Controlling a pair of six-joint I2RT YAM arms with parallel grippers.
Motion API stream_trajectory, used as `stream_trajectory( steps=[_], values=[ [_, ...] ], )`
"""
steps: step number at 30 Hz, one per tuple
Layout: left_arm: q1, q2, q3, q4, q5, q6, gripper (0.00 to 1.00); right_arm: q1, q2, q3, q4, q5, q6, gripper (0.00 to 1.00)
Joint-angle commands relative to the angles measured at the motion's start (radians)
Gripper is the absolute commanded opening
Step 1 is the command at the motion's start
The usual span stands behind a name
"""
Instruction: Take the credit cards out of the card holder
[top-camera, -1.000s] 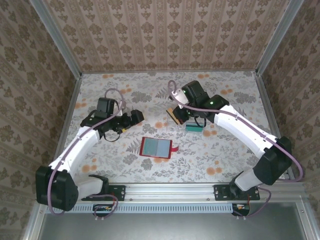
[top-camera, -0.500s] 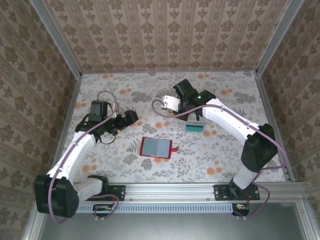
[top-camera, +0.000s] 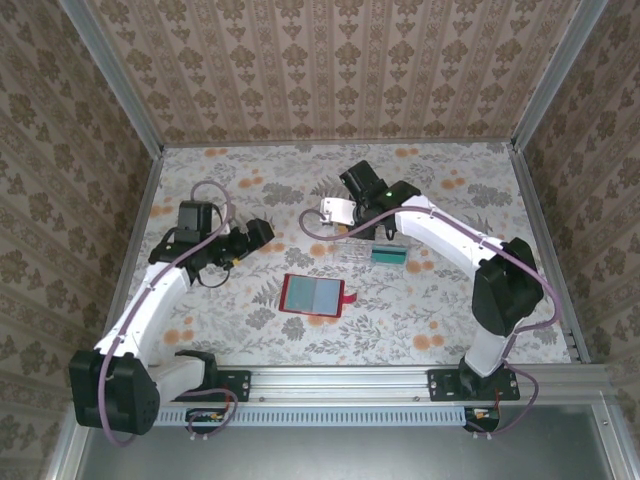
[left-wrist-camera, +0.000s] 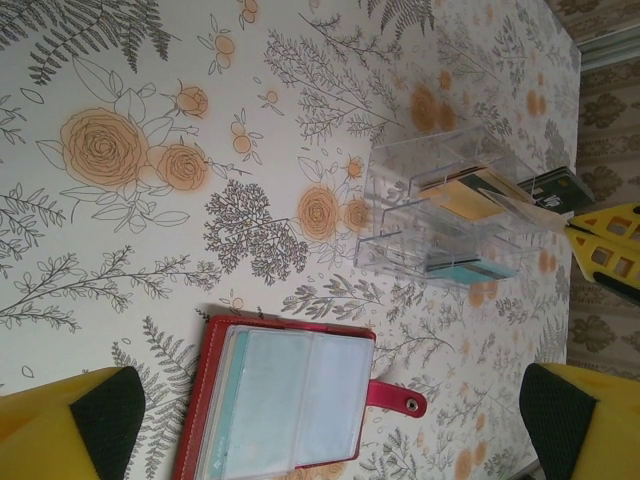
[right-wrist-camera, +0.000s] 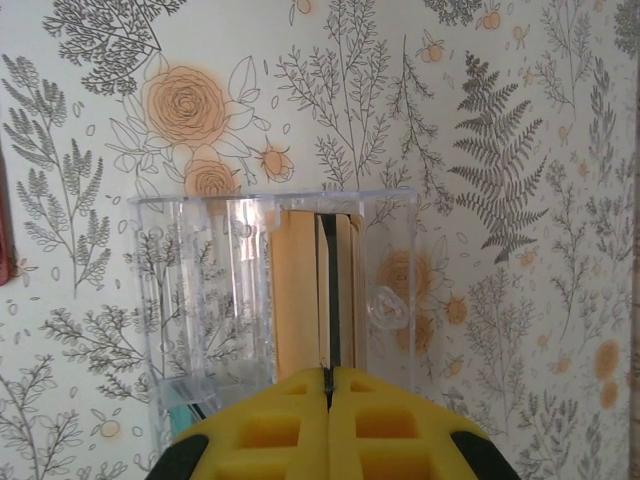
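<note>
The job looks nearly or wholly done. The wallet lies open and flat on the table between the two arms. Seen from the left wrist, its pale sleeves appear empty, though a thin card tucked deep inside could escape notice. The cards are out and gathered at a clear box just beyond the wallet. The tan card stands in an upper slot, and the teal card sits low on the side nearer the wallet. A dark card, probably the black one, shows just past the box's far corner. The right gripper is right up against the box with its jaws pressed fully together. A thin dark line runs from their seam up into the slot beside the tan card, and I cannot tell whether that is a card edge pinched between them or only a gap. The left gripper hangs over the table left of the box and apart from the wallet, its jaws spread wide with nothing in them. What may be left is for the right jaws to let go and draw clear, plus a check of the sleeves.
</note>
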Motion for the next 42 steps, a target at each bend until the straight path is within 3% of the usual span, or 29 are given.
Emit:
stream_trajectory(
  steps=[1, 23, 31, 42],
  values=[
    [0.010, 0.004, -0.012, 0.005, 0.017, 0.013, 1.00, 0.002, 0.028, 0.000, 0.019, 0.016, -0.036, 0.00],
    [0.026, -0.016, -0.038, -0.005, 0.025, 0.015, 1.00, 0.000, 0.084, -0.061, 0.091, 0.046, 0.012, 0.00],
    [0.028, -0.023, -0.044, -0.004, 0.028, 0.012, 1.00, 0.000, 0.078, -0.065, 0.119, 0.096, 0.031, 0.30],
    [0.029, -0.026, -0.052, 0.002, 0.032, 0.009, 1.00, 0.000, 0.084, -0.091, 0.235, 0.209, 0.039, 0.29]
  ],
)
